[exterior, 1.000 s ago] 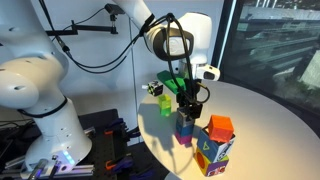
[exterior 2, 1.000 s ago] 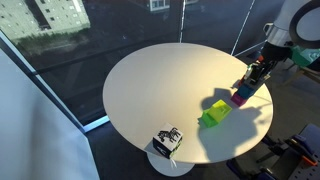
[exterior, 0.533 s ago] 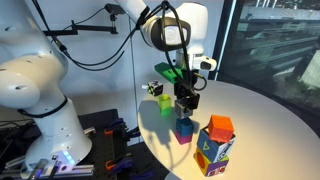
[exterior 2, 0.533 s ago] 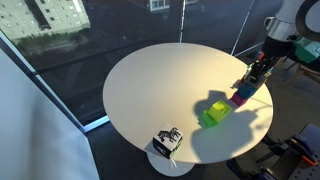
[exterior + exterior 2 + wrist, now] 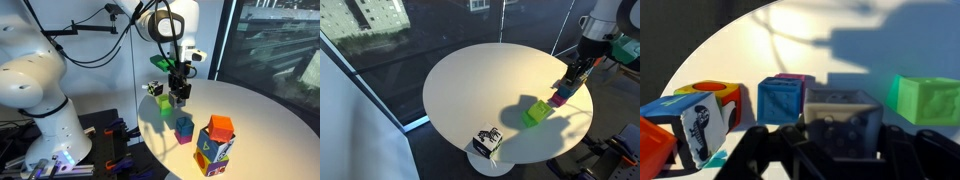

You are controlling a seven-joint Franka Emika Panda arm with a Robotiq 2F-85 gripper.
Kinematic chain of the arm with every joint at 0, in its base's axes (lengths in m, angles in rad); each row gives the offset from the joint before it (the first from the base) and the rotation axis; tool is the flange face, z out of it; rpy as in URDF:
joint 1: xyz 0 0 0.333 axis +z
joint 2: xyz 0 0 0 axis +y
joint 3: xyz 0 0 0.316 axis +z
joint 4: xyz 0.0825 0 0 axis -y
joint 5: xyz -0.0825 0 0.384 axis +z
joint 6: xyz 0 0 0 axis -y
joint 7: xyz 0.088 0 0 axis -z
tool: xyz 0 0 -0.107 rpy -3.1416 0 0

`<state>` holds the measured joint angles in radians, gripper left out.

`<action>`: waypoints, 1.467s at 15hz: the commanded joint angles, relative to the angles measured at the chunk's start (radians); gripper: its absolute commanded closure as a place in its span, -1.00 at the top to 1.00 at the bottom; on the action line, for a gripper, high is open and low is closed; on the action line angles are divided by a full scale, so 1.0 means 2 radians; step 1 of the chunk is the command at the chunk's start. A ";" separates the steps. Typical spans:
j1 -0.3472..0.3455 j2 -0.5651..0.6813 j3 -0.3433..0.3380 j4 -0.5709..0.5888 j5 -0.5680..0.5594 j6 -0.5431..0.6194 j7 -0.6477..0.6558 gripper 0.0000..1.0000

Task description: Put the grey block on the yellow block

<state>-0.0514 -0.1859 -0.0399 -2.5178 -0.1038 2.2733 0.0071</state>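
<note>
Blue cube (image 5: 184, 128): set below and to one side of the grey block (image 5: 843, 115) held in the gripper (image 5: 180, 96). Multicoloured block (image 5: 212, 152), orange cube (image 5: 220, 126): grouped beyond. Open air is left toward the yellow block (image 5: 164, 103), opposite.

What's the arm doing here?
The Franka arm's gripper is shut on the grey block and holds it clear of the table, roughly over the gap between the blue cube and the yellow block. The yellow block sits on a green block close by, with nothing stacked on it. The grey block has been picked up but not placed; it has yet to be carried over and set down on the yellow one.
</note>
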 commanded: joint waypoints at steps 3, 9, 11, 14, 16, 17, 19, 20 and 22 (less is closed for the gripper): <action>0.019 -0.005 0.031 0.003 0.000 -0.011 0.062 -0.47; 0.039 0.020 0.061 0.012 0.000 -0.005 0.116 -0.47; 0.045 0.032 0.068 0.018 -0.002 -0.002 0.130 -0.47; 0.052 0.054 0.074 0.029 -0.002 0.004 0.142 -0.47; 0.057 0.069 0.075 0.038 0.000 0.005 0.144 -0.47; 0.059 0.076 0.075 0.043 0.000 0.006 0.144 -0.47; 0.063 0.088 0.075 0.051 0.001 0.010 0.145 -0.47; 0.065 0.094 0.075 0.055 0.002 0.012 0.144 -0.47; 0.069 0.103 0.074 0.061 0.003 0.014 0.143 -0.47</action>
<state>0.0756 -0.0141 0.1076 -2.4345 -0.1038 2.2995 0.2744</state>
